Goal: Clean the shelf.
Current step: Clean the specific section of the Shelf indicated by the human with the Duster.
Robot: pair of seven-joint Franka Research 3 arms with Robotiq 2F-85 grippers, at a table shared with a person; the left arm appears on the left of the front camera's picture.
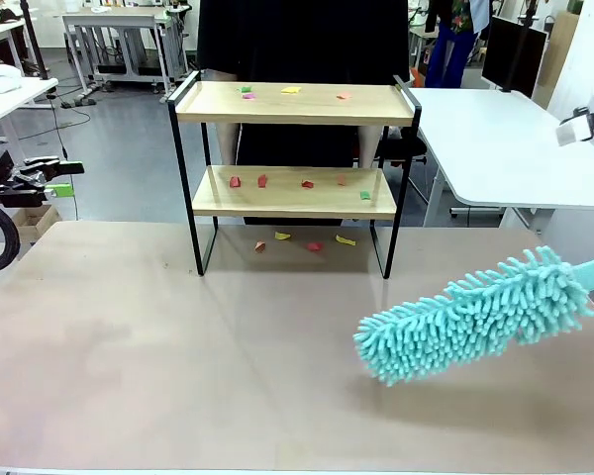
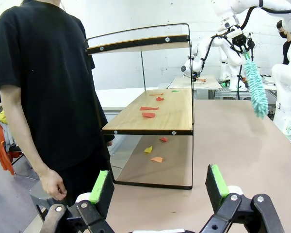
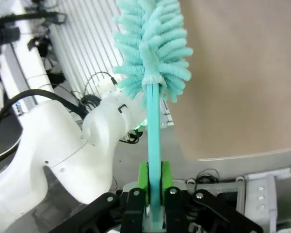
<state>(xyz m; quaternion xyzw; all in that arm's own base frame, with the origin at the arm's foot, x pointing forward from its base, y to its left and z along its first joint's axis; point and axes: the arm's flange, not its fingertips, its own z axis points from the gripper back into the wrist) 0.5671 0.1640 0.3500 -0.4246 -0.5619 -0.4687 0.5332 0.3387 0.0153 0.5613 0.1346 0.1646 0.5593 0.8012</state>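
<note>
**Firmly clamped: right gripper (image 3: 154, 178) has the duster (image 3: 153, 53), well apart from the shelf (image 1: 287, 107)**

Down at the right wrist, the two green pads (image 3: 143, 175) press on the teal handle from either side, so the right gripper is closed on the duster. The handle runs straight out from the jaws to a fluffy teal microfibre head. Seen from the front, that head hangs tilted above the brown table (image 1: 178, 336) on the robot's right side. Its handle rises toward the picture's right edge and its tip points down toward the middle. It touches neither board of the shelf.

Across the table, the left gripper (image 2: 160, 182) has its jaws spread wide with nothing between them. It sits by the table's left edge and looks along the tabletop at one end of the shelf.

The shelf stands upright at the far middle of the table, with two light wooden boards in a thin black frame with raised side rails. Small coloured paper scraps lie on it. The top board carries green, pink, yellow and orange bits (image 1: 290, 90). The lower board carries red, orange and green ones (image 1: 262, 180). More red and yellow scraps (image 1: 314, 245) lie on the table beneath the lower board, between the frame's legs.

A person (image 1: 297, 40) in a black shirt stands just behind the shelf. In the left wrist view, one hand (image 2: 53, 184) hangs loosely at the person's side.
</note>
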